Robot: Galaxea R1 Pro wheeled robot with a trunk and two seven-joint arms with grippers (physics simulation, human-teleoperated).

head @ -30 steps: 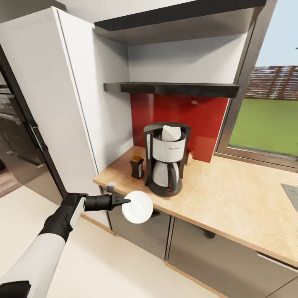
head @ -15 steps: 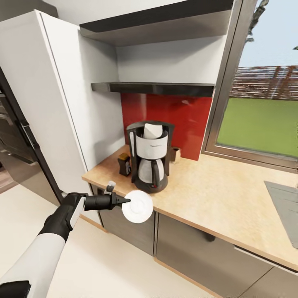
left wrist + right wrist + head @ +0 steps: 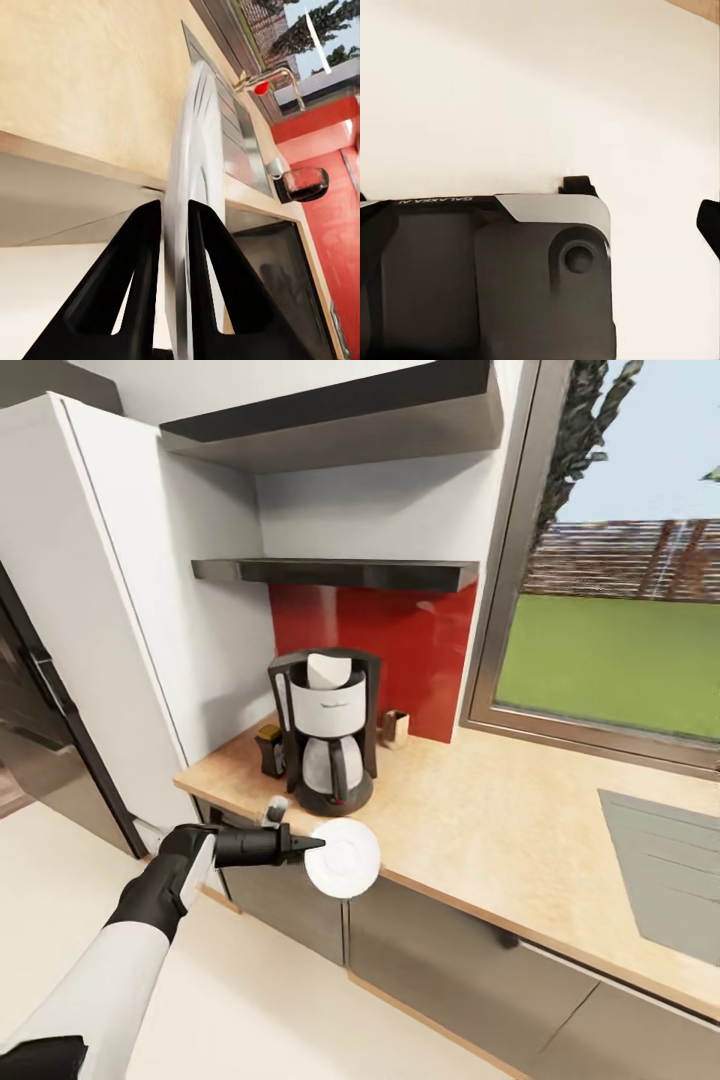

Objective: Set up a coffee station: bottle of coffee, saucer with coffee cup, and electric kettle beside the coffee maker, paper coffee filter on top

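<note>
- Saucer (image 3: 343, 857) sits pinched on edge in the left pincer (image 3: 305, 845), at the counter's (image 3: 520, 830) front lip.
- Coffee maker (image 3: 325, 730) stands beyond, filter apparently on top.
- Next, I'd say: lay it flat beside the machine.
- Right pincer: can't tell.

Bright, even daylight; soft shadows, slight blur

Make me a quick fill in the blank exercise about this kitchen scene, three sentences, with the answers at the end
1. The left gripper is shut on the ____.
2. A white paper filter sits on top of the ____.
3. The wall behind the coffee maker is colored ____.

Missing words: saucer; coffee maker; red.
</note>
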